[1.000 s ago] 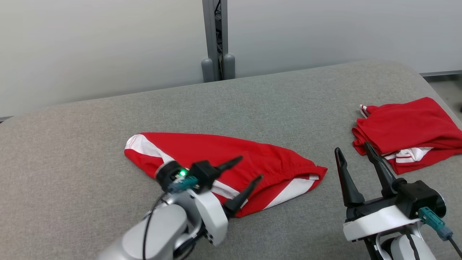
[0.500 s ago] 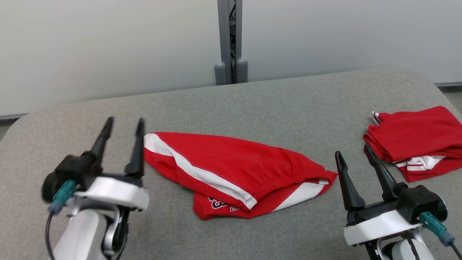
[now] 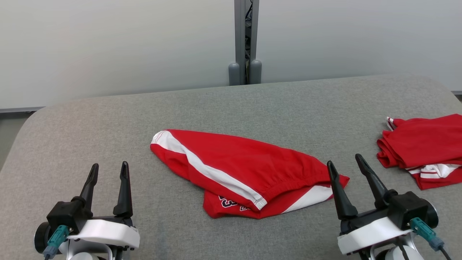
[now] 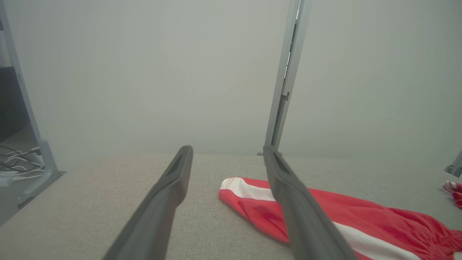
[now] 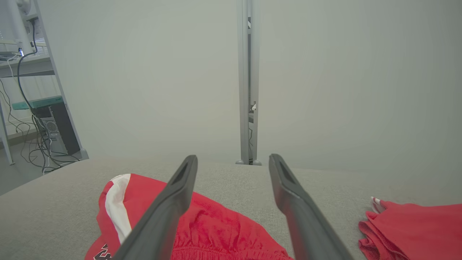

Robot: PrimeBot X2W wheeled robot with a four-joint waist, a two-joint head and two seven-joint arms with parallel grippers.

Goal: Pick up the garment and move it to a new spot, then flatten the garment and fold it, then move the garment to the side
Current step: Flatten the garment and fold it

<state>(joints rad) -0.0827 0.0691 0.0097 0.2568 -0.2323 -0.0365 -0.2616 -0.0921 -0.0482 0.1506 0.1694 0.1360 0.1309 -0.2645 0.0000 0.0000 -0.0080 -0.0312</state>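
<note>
The left tool (image 3: 109, 164) has withdrawn from above the red shorts (image 3: 249, 164) to the near left corner of the grey surface (image 3: 108, 115). The head camera has also turned, so the whole scene sits further right in its view. The shorts keep the shape seen half a second ago. The left tool now points away from the robot with its fingers spread wide and nothing between them, well apart from the cloth. The shorts lie at the middle of the surface, folded over on themselves. A white side stripe runs diagonally across the top layer, the gathered waistband faces right, and dark lettering shows on the lower layer at the near edge. A grey post (image 3: 245, 36) stands behind the far edge. The right tool (image 3: 343, 159) is at the near right, fingers wide and empty, with its left finger at the right end of the shorts; contact cannot be determined. A second red garment (image 3: 426, 141) with white trim lies folded at the far right, apart from the shorts.
</note>
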